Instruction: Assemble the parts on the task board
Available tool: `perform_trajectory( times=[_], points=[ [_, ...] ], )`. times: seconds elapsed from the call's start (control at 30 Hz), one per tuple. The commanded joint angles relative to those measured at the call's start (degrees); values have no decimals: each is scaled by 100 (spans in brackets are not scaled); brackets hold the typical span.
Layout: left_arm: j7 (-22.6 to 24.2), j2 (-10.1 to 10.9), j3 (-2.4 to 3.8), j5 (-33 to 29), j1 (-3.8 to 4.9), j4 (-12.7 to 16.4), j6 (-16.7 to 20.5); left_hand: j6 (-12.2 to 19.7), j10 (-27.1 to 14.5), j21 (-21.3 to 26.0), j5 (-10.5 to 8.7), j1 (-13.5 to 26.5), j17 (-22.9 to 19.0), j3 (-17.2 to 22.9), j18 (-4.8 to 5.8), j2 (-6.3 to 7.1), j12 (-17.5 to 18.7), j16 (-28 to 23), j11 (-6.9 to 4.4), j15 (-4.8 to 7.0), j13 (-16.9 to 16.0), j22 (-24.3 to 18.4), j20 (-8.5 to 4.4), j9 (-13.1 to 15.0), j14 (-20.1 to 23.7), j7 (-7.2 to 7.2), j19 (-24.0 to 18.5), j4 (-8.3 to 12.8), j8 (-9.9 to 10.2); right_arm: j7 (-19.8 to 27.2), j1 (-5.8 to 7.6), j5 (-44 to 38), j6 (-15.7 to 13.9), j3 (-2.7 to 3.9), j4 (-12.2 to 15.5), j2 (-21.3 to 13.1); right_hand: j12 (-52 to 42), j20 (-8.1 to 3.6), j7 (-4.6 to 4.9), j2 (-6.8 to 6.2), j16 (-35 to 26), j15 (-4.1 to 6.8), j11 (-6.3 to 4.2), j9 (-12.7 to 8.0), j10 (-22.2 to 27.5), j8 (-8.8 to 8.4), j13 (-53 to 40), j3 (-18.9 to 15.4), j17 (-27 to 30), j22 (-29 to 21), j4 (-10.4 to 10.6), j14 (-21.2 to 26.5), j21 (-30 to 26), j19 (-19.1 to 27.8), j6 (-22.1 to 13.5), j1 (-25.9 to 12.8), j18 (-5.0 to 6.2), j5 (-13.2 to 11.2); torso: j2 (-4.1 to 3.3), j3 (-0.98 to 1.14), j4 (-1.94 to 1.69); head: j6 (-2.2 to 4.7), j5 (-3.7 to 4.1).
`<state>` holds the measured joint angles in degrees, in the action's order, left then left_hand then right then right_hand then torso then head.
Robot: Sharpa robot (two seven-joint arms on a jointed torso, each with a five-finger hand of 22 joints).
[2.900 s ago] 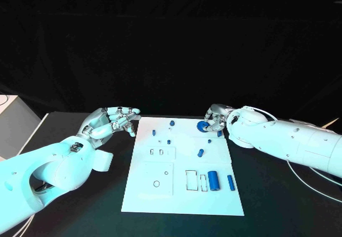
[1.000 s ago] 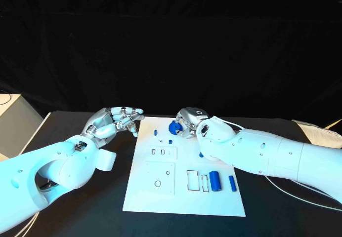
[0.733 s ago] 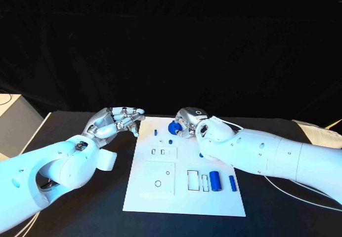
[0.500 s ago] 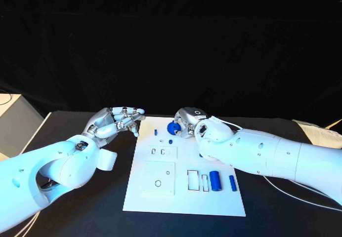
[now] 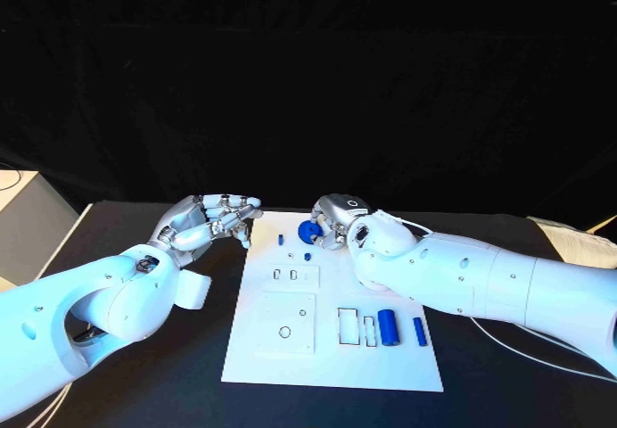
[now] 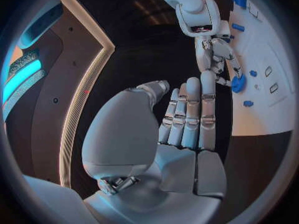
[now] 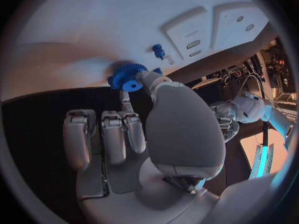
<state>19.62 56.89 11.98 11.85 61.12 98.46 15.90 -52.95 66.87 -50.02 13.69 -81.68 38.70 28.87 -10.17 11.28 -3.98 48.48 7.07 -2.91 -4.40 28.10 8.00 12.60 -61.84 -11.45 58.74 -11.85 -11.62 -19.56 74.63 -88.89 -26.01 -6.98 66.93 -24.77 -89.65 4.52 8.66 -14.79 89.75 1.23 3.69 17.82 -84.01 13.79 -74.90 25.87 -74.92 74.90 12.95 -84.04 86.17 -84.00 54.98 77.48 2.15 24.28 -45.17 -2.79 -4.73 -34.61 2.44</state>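
Blue gear (image 5: 308,232) is pinched by the right hand (image 5: 340,220) at the task board's (image 5: 332,357) 12 o'clock edge; the left hand (image 5: 206,221) is held curled, empty.

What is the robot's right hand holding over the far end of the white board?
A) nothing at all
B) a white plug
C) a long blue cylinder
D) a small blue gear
D: the right hand pinches a small blue gear with toothed rim between its fingertips above the far end of the task board; the right wrist view shows the teeth plainly.
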Motion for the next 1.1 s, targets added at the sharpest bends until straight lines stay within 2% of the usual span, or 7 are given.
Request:
perform_trajectory(
  times=[0.03, 0.27, 0.4, 0.6, 0.9, 1.1],
  points=[
    [16, -13, 5, 23, 3, 11, -108, 32, -3, -33, -13, -60, -1, 18, -34, 5, -8, 33, 19, 0, -6, 7, 11, 6, 50, 10, -41, 5, 16, 4, -5, -14, 148, -2, -36, 22, -25, -20, -62, -5, 25, 17, -36, 4, -588, -20, -1500, 2, -1508, 1047, -17, -596, 2, -416, 37, -68, -92, -84, 2, -2, 1, -2, 6],
    [11, -14, 5, 27, 4, 8, -108, 32, -3, -33, -13, -60, -1, 18, -34, 5, -8, 33, 19, 0, -6, 7, 11, 6, 50, 10, -41, 5, 16, 46, -5, 37, 232, -2, -89, 60, 71, 30, -8, -61, 25, -42, 13, -50, -487, -122, -1407, -70, -1508, 1040, -23, -596, -9, -412, -148, -212, -91, -366, -1, 0, 2, -6, 5],
    [9, -16, 5, 28, 4, 4, -106, 32, -3, -33, -13, -60, -1, 18, -34, 5, -8, 33, 19, 0, -6, 7, 11, 6, 50, 10, -41, 5, 16, 68, -5, 63, 316, -2, -110, 65, 162, 73, 27, -76, 25, -86, 48, -106, -392, -230, -1324, -236, -1508, 1047, 5, -596, -7, -413, -323, -316, -92, -670, -1, -3, 3, -12, 5],
    [7, -13, 5, 29, 4, 3, -106, 32, -3, -33, -13, -60, -1, 18, -34, 5, -8, 33, 19, 0, -6, 7, 11, 6, 50, 10, -41, 5, 16, 107, -5, 110, 365, -3, -122, 51, 218, 116, 60, -39, 25, -128, 81, -144, -330, -285, -1274, -529, -1508, 1055, 88, -596, -5, -414, -393, -408, -93, -882, 0, 0, 4, -27, 4],
    [3, -2, 5, 29, 4, 4, -102, 32, -3, -33, -13, -60, -1, 18, -34, 5, -8, 33, 19, 0, -6, 7, 11, 6, 50, 10, -41, 5, 16, 227, -5, 228, 379, -3, -92, -2, 213, 132, 70, 13, 25, -142, 93, -158, -335, -299, -1280, -693, -1508, 1074, 142, -596, 10, -421, -402, -409, -97, -903, -1, 2, 3, -25, 2],
    [-2, 1, 5, 29, 4, 7, -99, 32, -3, -33, -13, -60, -1, 18, -34, 5, -8, 33, 19, 0, -6, 7, 11, 6, 50, 10, -41, 5, 16, 345, -5, 393, 565, -5, -93, -17, 188, 128, 51, 234, 25, -128, 79, -173, -363, -289, -1304, -800, -1508, 1104, 358, -596, 32, -433, -351, -604, -104, -779, 1, 4, 11, -31, 4]
  ],
)
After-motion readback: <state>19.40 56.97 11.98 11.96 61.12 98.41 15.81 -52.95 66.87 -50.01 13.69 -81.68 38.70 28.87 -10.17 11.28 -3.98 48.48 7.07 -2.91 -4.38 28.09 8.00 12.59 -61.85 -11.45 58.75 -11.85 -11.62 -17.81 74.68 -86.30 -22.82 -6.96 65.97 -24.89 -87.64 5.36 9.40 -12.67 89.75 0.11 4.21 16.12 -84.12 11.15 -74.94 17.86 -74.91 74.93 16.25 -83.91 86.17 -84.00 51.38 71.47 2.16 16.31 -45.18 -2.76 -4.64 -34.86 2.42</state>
